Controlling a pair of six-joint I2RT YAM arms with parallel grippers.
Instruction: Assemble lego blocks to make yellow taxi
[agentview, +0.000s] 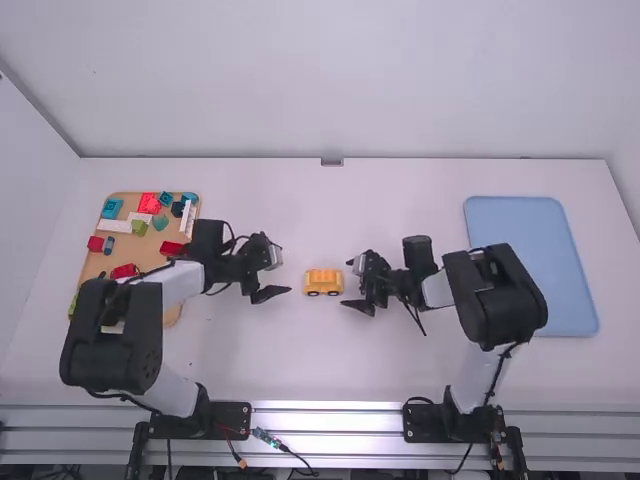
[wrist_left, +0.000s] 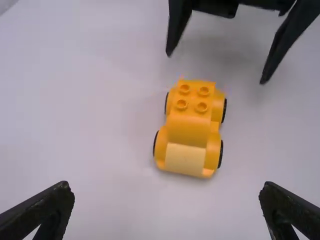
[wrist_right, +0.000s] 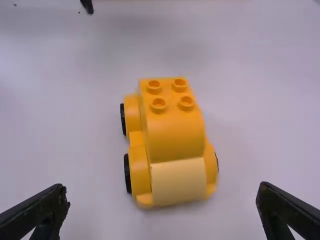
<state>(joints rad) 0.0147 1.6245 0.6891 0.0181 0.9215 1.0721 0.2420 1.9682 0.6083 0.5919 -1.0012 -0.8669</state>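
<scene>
Where the yellow block car (agentview: 323, 280) stands wheels-down on the table (agentview: 300, 360), left hand (agentview: 286, 275) and right hand (agentview: 346, 282) sit off its opposite ends, fingers wide apart on both. Four studs (wrist_right: 159, 105) exposed on its roof. Loose blocks (agentview: 149, 203) on tan board (agentview: 122, 262), far left; blue mat (agentview: 530, 265), far right.
</scene>
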